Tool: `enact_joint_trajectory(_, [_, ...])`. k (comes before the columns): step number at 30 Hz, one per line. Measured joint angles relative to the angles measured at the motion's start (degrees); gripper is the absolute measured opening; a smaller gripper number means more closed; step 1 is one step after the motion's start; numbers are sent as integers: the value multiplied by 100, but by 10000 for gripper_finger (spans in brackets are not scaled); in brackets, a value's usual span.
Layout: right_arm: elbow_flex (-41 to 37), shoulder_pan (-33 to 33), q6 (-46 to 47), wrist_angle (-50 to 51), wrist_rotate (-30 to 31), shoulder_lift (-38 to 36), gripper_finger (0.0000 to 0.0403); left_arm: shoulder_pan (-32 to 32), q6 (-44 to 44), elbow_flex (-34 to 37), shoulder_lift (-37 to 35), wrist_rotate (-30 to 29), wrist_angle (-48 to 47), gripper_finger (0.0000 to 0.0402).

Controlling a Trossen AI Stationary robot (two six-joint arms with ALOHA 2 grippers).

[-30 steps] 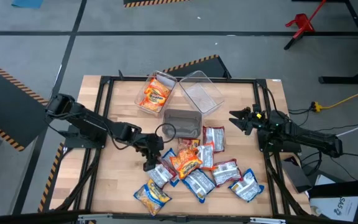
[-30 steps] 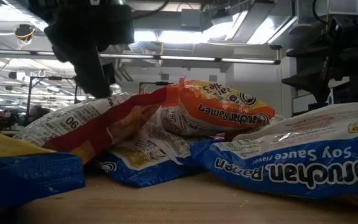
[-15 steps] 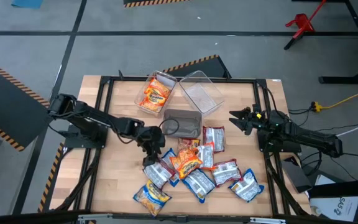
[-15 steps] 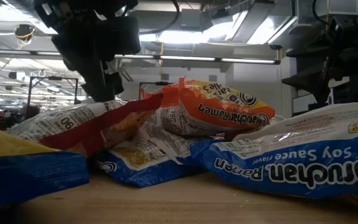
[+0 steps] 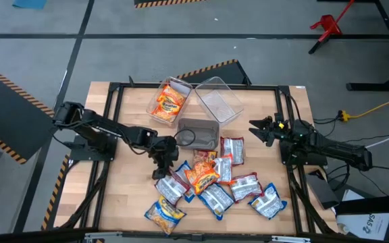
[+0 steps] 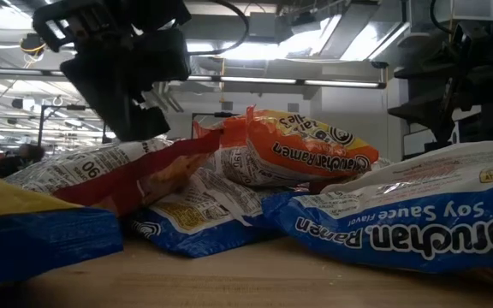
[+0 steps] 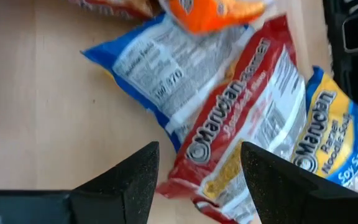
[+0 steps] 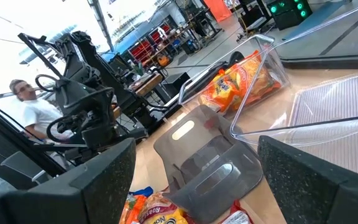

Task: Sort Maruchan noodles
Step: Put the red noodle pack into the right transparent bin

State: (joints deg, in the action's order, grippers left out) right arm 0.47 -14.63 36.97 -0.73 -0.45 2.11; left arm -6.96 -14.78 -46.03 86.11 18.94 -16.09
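Observation:
Several Maruchan noodle packets lie in a loose pile (image 5: pixel 211 182) on the near middle of the table. Some are orange, some blue-and-white, some red-and-white. My left gripper (image 5: pixel 162 169) hangs open at the pile's left end, slanting down. In the left wrist view it (image 7: pixel 197 186) straddles a red-and-white packet (image 7: pixel 241 143) without touching it. That packet rests on a blue-and-white one (image 7: pixel 148 68). An orange packet (image 6: pixel 306 145) tops the pile. My right gripper (image 5: pixel 258 129) waits open and level at the table's right side.
At the far middle a clear bin (image 5: pixel 169 100) holds an orange packet, beside an empty clear bin (image 5: pixel 218 99). A grey bin (image 5: pixel 198 133) stands just beyond the pile. A black frame (image 5: pixel 113 121) rims the table. A person (image 8: pixel 27 106) sits beyond the table.
My left gripper has moved a little toward the table's far side and has rolled about its own axis. Two packets at the pile's left end have shifted a little; the others have stayed where they were.

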Motion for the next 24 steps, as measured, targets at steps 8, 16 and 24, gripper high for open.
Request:
enact_joint_trajectory(8, [0, 0, -2, 0, 2, 0, 324, -7, 157, -4, 275, 355, 10, 221])
enact_joint_trajectory(16, [0, 0, -24, 0, 0, 2, 324, -77, 336, -4, 760, 1076, 131, 221])
enact_joint_trajectory(24, [0, 0, -144, 0, 2, 2, 324, -101, 304, -2, 1137, 1970, 306, 204])
